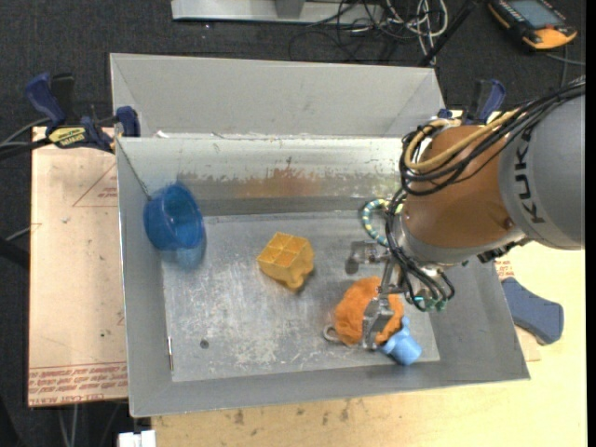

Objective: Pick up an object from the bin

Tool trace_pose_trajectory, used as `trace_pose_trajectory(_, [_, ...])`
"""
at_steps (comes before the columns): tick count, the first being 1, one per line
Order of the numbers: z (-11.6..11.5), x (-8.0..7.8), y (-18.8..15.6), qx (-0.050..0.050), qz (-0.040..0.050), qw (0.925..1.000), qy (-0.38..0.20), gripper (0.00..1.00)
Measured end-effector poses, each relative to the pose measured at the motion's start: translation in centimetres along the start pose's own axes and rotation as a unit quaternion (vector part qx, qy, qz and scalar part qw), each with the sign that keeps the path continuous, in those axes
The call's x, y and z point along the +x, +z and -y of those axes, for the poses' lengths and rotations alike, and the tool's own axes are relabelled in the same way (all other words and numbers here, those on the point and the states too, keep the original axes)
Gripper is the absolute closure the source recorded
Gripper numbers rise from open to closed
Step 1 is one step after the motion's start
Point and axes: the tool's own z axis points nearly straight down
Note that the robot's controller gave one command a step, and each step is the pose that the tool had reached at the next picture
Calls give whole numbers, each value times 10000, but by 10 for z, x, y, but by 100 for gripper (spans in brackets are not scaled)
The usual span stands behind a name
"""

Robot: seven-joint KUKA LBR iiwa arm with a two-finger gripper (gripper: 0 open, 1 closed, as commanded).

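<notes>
Well, nearest to me, by the front wall of the bin (279,385), lies a small light-blue piece (403,348). It touches the orange soft lump (352,313) in the right front corner. My gripper (376,329) stands on this lump, at its right side. How far it is open I cannot tell, and I cannot say that it holds anything.

I think the risk is here. The lump looks soft, so a grasp may catch only a fold and slip on the lift, or the blue piece may come up with it and drop. Farther in, the yellow block (286,259) and the blue cup (174,220) lie well apart from it.

My arm (549,184) reaches in from the right, with the wrist in its orange cover (456,194) steep over that corner. It is near the right wall, which it could graze.
</notes>
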Motion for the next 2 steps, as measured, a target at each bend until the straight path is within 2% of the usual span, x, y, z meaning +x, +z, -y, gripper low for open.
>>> trace_pose_trajectory(1, [0,-2,-4,2,39,10000,-2,0])
trace_pose_trajectory(2, [51,16,63,5,75,9992,-390,0])
